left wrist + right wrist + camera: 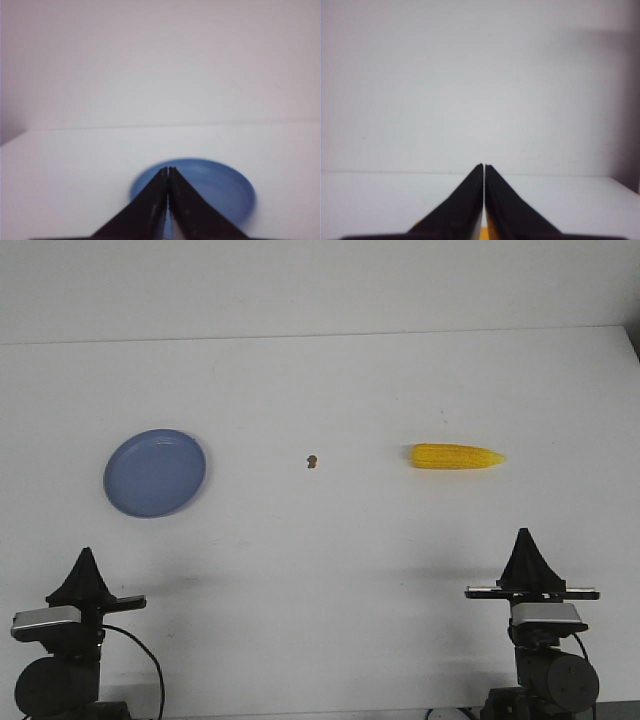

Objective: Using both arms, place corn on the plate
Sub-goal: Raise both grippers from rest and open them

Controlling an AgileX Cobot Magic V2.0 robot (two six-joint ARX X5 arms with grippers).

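Note:
The yellow corn (pixel 456 456) lies on the white table at the right, its pointed end to the right. The blue plate (pixel 155 472) sits at the left and is empty; it also shows in the left wrist view (pixel 220 187) beyond the fingers. My left gripper (pixel 86 558) is shut and empty near the table's front edge, in front of the plate; it shows shut in its wrist view (pixel 168 170). My right gripper (pixel 523 537) is shut and empty, in front of the corn. In the right wrist view (pixel 484 166) only slivers of corn (pixel 487 234) show between and beside the fingers.
A tiny brown speck (pixel 312 460) lies between plate and corn. The table's far edge meets a white wall. The table's right edge runs close to the right arm.

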